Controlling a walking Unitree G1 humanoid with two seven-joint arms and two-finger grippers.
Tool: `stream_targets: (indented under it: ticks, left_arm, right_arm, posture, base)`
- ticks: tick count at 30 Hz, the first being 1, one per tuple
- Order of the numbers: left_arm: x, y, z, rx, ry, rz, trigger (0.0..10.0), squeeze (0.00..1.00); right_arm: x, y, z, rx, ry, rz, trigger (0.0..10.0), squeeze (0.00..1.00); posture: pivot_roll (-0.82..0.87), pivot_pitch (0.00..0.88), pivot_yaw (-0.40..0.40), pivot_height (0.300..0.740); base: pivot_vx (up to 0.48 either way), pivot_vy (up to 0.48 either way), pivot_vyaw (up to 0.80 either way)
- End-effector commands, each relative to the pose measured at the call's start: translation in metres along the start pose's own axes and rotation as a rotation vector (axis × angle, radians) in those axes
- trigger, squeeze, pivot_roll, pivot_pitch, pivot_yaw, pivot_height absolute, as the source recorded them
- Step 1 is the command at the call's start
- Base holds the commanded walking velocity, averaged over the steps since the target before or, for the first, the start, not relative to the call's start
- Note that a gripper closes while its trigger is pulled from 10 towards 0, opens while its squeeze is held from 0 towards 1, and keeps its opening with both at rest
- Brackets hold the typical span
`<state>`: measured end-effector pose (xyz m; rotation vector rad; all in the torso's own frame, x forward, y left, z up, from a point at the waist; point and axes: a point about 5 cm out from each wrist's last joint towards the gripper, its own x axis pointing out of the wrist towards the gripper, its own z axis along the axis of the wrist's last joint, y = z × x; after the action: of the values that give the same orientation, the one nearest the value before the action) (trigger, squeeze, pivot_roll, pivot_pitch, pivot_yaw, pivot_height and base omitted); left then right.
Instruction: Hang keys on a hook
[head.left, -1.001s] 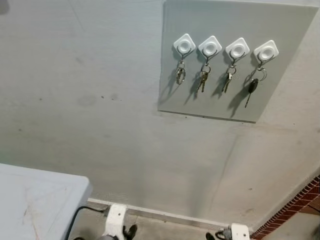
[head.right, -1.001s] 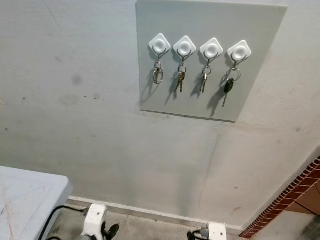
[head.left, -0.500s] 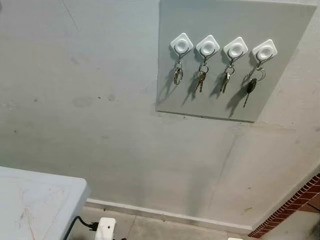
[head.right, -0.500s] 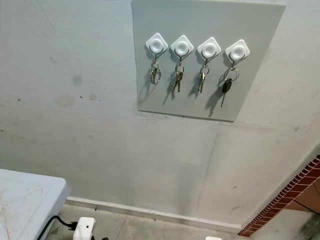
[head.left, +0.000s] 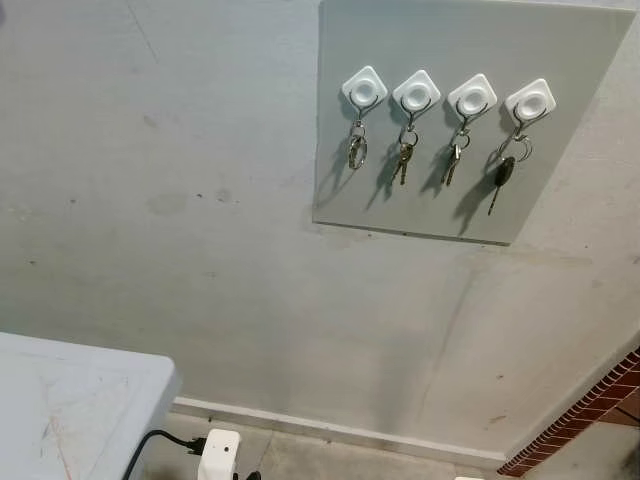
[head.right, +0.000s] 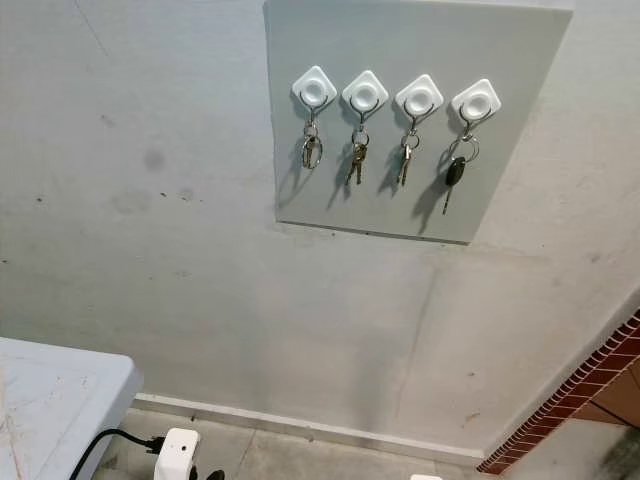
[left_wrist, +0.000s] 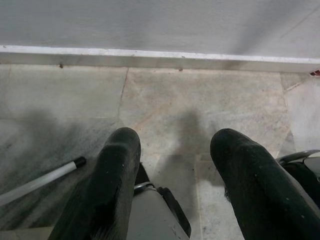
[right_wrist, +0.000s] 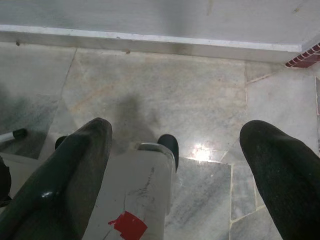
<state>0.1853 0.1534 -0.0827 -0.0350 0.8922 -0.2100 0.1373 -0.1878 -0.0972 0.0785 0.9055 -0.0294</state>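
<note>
Left eye view is showing the board (head.left: 470, 210) on the wall w/ four white hooks (head.left: 364, 89), and every hook is carrying a set of keys (head.left: 357, 150); the far-right set is hanging w/ a black-headed key (head.left: 504, 172). So the hanging step is looking done, judging by how things lie now. Next move, I'd say, is calling for nothing more than keeping both arms low and well apart from the board, so no key gets knocked off.

Left gripper (left_wrist: 175, 145) is pointing down at the floor tiles (left_wrist: 200, 100), fingers spread wide, holding nothing and touching nothing. Right gripper (right_wrist: 175, 150) is doing the same near the baseboard (right_wrist: 150, 37): fingers spread even wider, empty. Table corner (head.left: 70, 400) is sitting low at the robot's left.
</note>
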Motion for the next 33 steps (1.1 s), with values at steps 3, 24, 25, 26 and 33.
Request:
stream_targets:
  ticks: [3, 24, 25, 26, 33]
  left_arm:
    - [-0.0005, 0.0020, -0.0009, 0.013, 0.012, -0.005, 10.0, 0.00]
    - [-0.0006, 0.0022, -0.0016, 0.021, 0.021, -0.008, 10.0, 0.00]
    - [-0.0006, 0.0022, -0.0017, 0.020, 0.021, -0.007, 10.0, 0.00]
    - [-0.0006, 0.0021, -0.0018, 0.019, 0.022, -0.007, 10.0, 0.00]
    - [-0.0010, 0.0028, -0.0031, 0.018, 0.027, -0.004, 10.0, 0.00]
  right_arm:
    - [0.0001, 0.0004, -0.0002, -0.001, 0.000, -0.007, 10.0, 0.00]
    - [0.0004, 0.0006, 0.0005, 0.005, -0.001, -0.010, 10.0, 0.00]
    - [0.0004, 0.0006, 0.0005, 0.006, -0.001, -0.010, 10.0, 0.00]
    - [0.0004, 0.0004, 0.0007, 0.007, -0.001, -0.010, 10.0, 0.00]
    - [0.0006, 0.0003, 0.0009, 0.010, -0.002, -0.011, 10.0, 0.00]
  posture:
    - [-0.08, 0.000, 0.025, 0.740]
    - [-0.09, 0.000, 0.025, 0.740]
    - [-0.09, 0.000, 0.025, 0.740]
    - [-0.08, 0.000, 0.025, 0.740]
    - [-0.08, 0.000, 0.025, 0.740]
  base:
    - [0.000, -0.384, 0.00]
    - [0.000, -0.480, 0.00]
    - [0.000, -0.480, 0.00]
    - [0.000, -0.480, 0.00]
    - [0.000, -0.480, 0.00]
